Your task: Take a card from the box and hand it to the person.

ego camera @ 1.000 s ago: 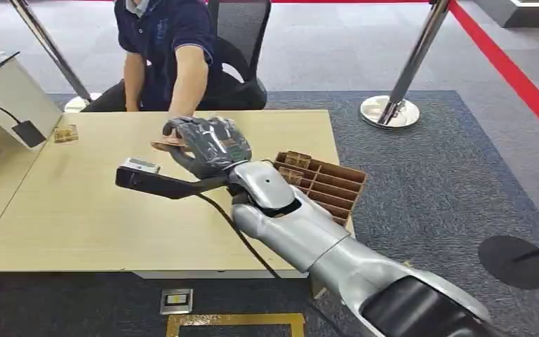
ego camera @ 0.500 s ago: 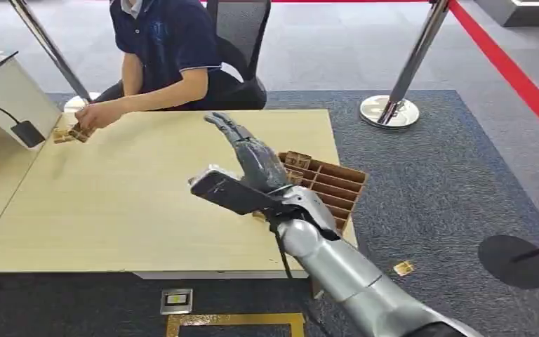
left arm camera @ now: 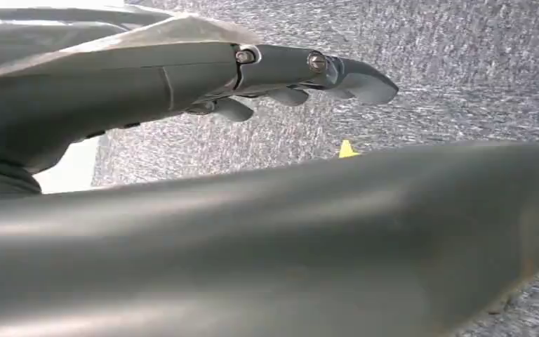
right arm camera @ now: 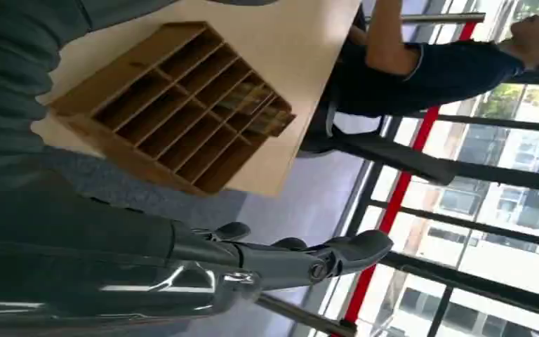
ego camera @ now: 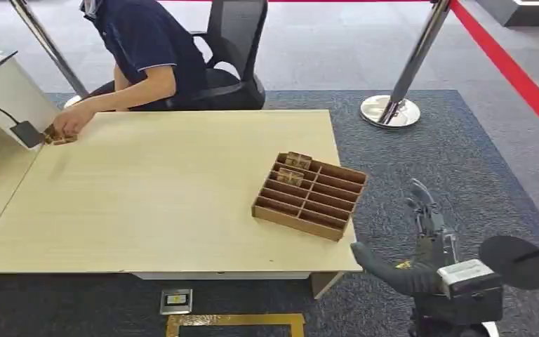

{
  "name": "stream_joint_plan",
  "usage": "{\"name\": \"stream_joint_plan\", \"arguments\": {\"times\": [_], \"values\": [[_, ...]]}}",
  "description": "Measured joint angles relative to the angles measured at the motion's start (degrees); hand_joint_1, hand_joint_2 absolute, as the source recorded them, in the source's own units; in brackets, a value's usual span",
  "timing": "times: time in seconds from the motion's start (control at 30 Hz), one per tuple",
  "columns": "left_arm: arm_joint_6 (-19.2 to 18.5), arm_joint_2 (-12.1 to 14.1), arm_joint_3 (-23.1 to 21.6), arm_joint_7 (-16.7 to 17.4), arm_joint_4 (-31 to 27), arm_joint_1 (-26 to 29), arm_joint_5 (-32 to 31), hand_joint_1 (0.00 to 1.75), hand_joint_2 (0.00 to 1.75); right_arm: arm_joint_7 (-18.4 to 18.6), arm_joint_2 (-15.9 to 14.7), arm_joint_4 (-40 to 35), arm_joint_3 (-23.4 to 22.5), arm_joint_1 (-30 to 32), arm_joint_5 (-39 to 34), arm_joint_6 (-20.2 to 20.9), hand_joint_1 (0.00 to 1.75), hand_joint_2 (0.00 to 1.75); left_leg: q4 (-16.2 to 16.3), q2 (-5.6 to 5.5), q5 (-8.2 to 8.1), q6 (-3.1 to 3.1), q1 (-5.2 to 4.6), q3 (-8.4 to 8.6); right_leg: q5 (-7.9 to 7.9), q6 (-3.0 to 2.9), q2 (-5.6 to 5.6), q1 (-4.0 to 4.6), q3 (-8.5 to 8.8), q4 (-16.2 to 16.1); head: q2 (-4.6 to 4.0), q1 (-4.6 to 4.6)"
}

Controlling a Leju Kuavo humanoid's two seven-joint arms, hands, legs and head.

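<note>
Right hand (ego camera: 424,232) hung low off the table's near right corner, over the carpet (ego camera: 456,161), fingers spread, holding nothing; thumb stuck out toward the table. Left hand (left arm camera: 182,91) hung over grey carpet too, fingers extended and apart, empty. Small yellow scrap (left arm camera: 347,149) lay on the carpet near it. Box (ego camera: 310,195) sat at the right edge of the table (ego camera: 147,203), mostly empty slots, cards (ego camera: 293,168) upright in its far-left compartments. Far left, the person (ego camera: 140,56) leaned over the table, hand (ego camera: 70,123) resting on a small card stack (ego camera: 60,137) at the far left corner. Chair (ego camera: 235,49) behind; stanchion base (ego camera: 389,111) on the carpet beyond the table.
</note>
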Motion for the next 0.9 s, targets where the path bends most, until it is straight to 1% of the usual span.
{"name": "stream_joint_plan", "arguments": {"times": [0.03, 0.07, 0.1, 0.13, 0.17, 0.23, 0.27, 0.3, 0.33, 0.37, 0.4, 0.43, 0.47, 0.5, 0.53, 0.57, 0.6, 0.63, 0.67, 0.7, 0.73, 0.8, 0.83, 0.87, 0.9], "values": [[0.0, 0.0, 0.0, 0.0, 0.0, 0.0, 0.0, 0.00, 0.00, -0.1, 1.7, -0.2, -4.0, 1.2, 1.3, 3.5, 0.00, 0.00, 0.0, 0.01, 0.00, 0.00, 0.00, 0.01, 0.00, 0.00, 0.00, 0.00, 0.02, 0.0, 0.00, 0.00], [0.0, 0.0, 0.0, 0.1, 0.0, 0.0, 0.0, 0.00, 0.00, 0.9, 3.6, 0.3, -8.5, 1.7, 2.6, 7.4, 0.00, 0.00, 0.0, 0.02, 0.00, -0.01, 0.02, 0.06, 0.00, -0.01, 0.00, 0.01, 0.05, 0.0, 0.00, 0.02], [0.0, 0.0, 0.0, 0.1, 0.0, -0.1, 0.0, 0.00, 0.00, 0.9, 5.1, 1.9, -12.7, 1.5, 3.9, 10.7, 0.00, 0.00, 0.0, 0.03, 0.00, -0.01, 0.02, 0.08, 0.00, -0.01, 0.00, 0.02, 0.09, 0.0, 0.00, -0.02], [0.3, 0.0, 0.0, 0.1, 0.0, -0.1, 0.4, 0.00, 0.00, 0.7, 6.3, 4.9, -17.7, 0.9, 5.9, 13.0, 0.00, 0.00, 0.0, 0.01, 0.00, 0.00, 0.02, 0.12, -0.01, -0.01, 0.00, 0.02, 0.16, 0.0, 0.00, 0.00], [0.4, -0.1, 0.2, 0.1, 0.0, -0.1, 0.7, 0.00, 0.00, 0.1, 7.2, 8.1, -21.9, 0.2, 8.2, 13.4, 0.00, 0.00, 0.0, 0.01, 0.00, 0.00, 0.02, 0.12, -0.01, 0.01, 0.00, 0.01, 0.20, 0.0, 0.00, 0.02], [0.5, -0.1, 0.6, -0.2, 0.0, 0.0, 1.0, 0.00, 0.00, -3.0, 8.4, 15.8, -29.8, -2.0, 11.3, 13.5, 0.00, 0.00, 0.0, 0.01, 0.00, 0.01, 0.02, 0.15, 0.00, 0.01, 0.00, -0.02, 0.21, 0.0, 0.00, 0.00], [0.5, -0.1, 0.7, -0.2, 0.0, 0.0, 1.0, 0.00, 0.00, -4.0, 8.8, 18.7, -33.0, -2.6, 12.1, 13.5, 0.00, 1.75, 0.0, 0.01, 0.01, 0.01, 0.02, 0.15, 0.00, 0.01, 0.00, -0.07, 0.21, 0.0, 0.00, 0.02], [0.6, -0.1, 0.8, -0.2, 0.0, 0.0, 1.0, 0.00, 0.00, -4.6, 9.3, 20.5, -35.1, -3.1, 12.7, 13.5, 0.00, 1.75, 0.0, 0.01, 0.01, 0.01, 0.01, 0.16, 0.00, 0.02, 0.00, -0.07, 0.20, 0.0, 0.00, 0.02], [0.7, -0.1, 0.9, -0.2, 0.0, 0.0, 1.1, 0.00, 0.00, -4.1, 9.9, 22.3, -37.1, -3.6, 13.3, 13.8, 0.00, 1.75, 0.0, 0.01, 0.00, 0.01, -0.01, 0.17, 0.00, 0.01, 0.00, -0.06, 0.20, 0.0, 0.00, 0.00], [0.9, -0.1, 1.0, -0.3, 0.0, 0.0, 1.2, 0.00, 0.00, -2.2, 10.2, 24.0, -38.8, -4.3, 13.9, 13.7, 0.00, 1.75, 0.0, 0.02, 0.00, 0.01, -0.01, 0.18, -0.01, 0.01, 0.00, -0.05, 0.20, 0.0, 0.00, 0.00], [1.2, -0.1, 1.1, -0.8, 0.0, 0.0, 1.6, 0.00, 0.00, 0.0, 10.3, 27.1, -41.0, -5.8, 14.4, 12.9, 0.00, 1.75, 0.0, 0.03, -0.01, 0.00, 0.00, 0.20, -0.01, 0.00, 0.00, -0.01, 0.20, 0.0, 0.00, 0.00], [1.4, -0.2, 1.2, -1.3, 0.0, 0.0, 1.8, 0.00, 0.00, 0.2, 9.7, 33.4, -43.9, -7.9, 14.3, 10.7, 0.00, 1.75, 0.0, 0.07, -0.01, 0.00, 0.02, 0.22, -0.01, 0.00, 0.00, 0.01, 0.19, 0.0, 0.00, -0.02], [1.5, -0.2, 1.3, -1.4, 0.0, 0.0, 1.9, 0.00, 0.00, -0.3, 8.4, 40.0, -46.4, -10.4, 14.1, 8.2, 0.00, 1.75, 0.0, 0.09, -0.03, 0.04, 0.02, 0.24, -0.02, 0.01, 0.00, 0.00, 0.23, 0.0, 0.00, 0.02], [1.6, -0.3, 1.4, -1.7, 0.1, 0.0, 2.0, 0.00, 0.00, -0.7, 6.8, 47.8, -49.5, -12.1, 14.2, 4.8, 0.00, 1.75, 0.0, 0.05, -0.04, 0.07, 0.02, 0.23, -0.09, 0.13, 0.00, -0.04, 0.27, 0.0, 0.00, 0.02], [1.6, -0.3, 1.6, -1.9, 0.1, 0.1, 2.0, 0.00, 0.00, -1.0, 5.7, 53.9, -52.0, -13.1, 14.2, 2.7, 0.00, 1.75, 0.0, 0.00, -0.04, 0.07, 0.02, 0.22, -0.09, 0.13, -0.01, -0.08, 0.30, 0.0, 0.00, 0.04], [1.7, -0.3, 1.6, -2.0, 0.1, 0.3, 2.0, 0.00, 0.00, -1.5, 4.9, 57.7, -53.6, -13.6, 14.3, 1.3, 0.00, 1.75, 0.0, 0.00, -0.05, 0.07, 0.00, 0.20, -0.09, 0.13, -0.01, -0.10, 0.30, 0.0, 0.00, 0.00], [1.7, -0.3, 1.8, -2.1, 0.1, 0.4, 2.0, 0.00, 0.00, -1.7, 4.4, 61.4, -54.9, -14.2, 14.4, 0.9, 0.00, 1.75, 0.0, 0.05, -0.07, 0.04, -0.03, 0.21, -0.07, 0.09, 0.01, -0.07, 0.26, 0.0, 0.00, 0.04], [1.7, -0.3, 1.9, -2.0, 0.1, 0.4, 2.1, 0.00, 0.00, -1.0, 3.6, 65.4, -56.0, -15.0, 14.8, 0.0, 0.00, 1.75, 0.0, 0.12, -0.13, -0.01, -0.02, 0.26, -0.06, 0.05, 0.03, -0.04, 0.24, 0.0, 0.00, 0.02], [1.7, -0.3, 1.9, -2.1, 0.1, 0.3, 2.2, 0.00, 0.00, 1.0, 3.1, 68.6, -56.8, -15.7, 14.9, -0.6, 0.00, 1.75, 0.0, 0.11, -0.15, 0.02, -0.01, 0.29, -0.10, 0.01, 0.03, -0.03, 0.26, 0.0, 0.00, 0.00], [1.7, -0.4, 1.9, -2.0, 0.1, 0.2, 2.2, 0.00, 1.75, 4.8, 2.5, 72.1, -57.8, -16.4, 15.0, -0.9, 0.00, 1.75, 0.0, 0.11, -0.15, 0.02, -0.01, 0.29, -0.14, 0.05, 0.03, -0.03, 0.27, 0.0, 0.00, 0.04], [1.7, -0.4, 1.9, -2.1, 0.1, 0.2, 2.1, 0.00, 1.75, 8.3, 2.5, 74.4, -58.5, -17.1, 15.0, -1.3, 0.00, 1.75, 0.0, 0.10, -0.14, 0.01, 0.00, 0.29, -0.17, 0.01, 0.03, -0.01, 0.27, 0.0, 0.00, 0.02], [1.2, -0.4, 1.9, -2.0, 0.1, 0.4, 2.0, 0.00, 1.75, 18.6, 2.6, 79.3, -60.1, -17.9, 16.3, -2.0, 0.00, 1.75, 0.0, 0.10, -0.14, 0.01, 0.01, 0.29, -0.18, -0.01, 0.03, 0.00, 0.28, 0.1, 0.00, 0.00], [1.0, -0.4, 1.9, -2.1, 0.1, 0.4, 2.0, 0.00, 0.00, 23.1, 2.7, 81.1, -60.1, -18.1, 18.0, -2.2, 0.00, 1.75, 0.0, 0.10, -0.14, 0.00, 0.02, 0.28, -0.19, -0.02, 0.03, 0.01, 0.27, 0.1, 0.00, 0.02], [0.9, -0.4, 1.9, -2.2, 0.1, 0.3, 2.1, 0.00, 0.00, 26.3, 3.0, 82.8, -60.1, -18.4, 19.6, -2.5, 0.00, 1.75, 0.0, 0.10, -0.16, -0.02, 0.03, 0.29, -0.22, -0.07, 0.03, 0.02, 0.26, 0.1, 0.00, 0.02], [0.8, -0.4, 1.9, -2.2, 0.1, 0.3, 2.2, 0.00, 0.00, 27.9, 3.3, 84.0, -60.1, -18.6, 20.5, -2.6, 0.00, 0.00, 0.0, 0.10, -0.18, -0.05, 0.03, 0.30, -0.23, -0.08, 0.03, 0.02, 0.26, 0.1, 0.00, 0.02]]}}
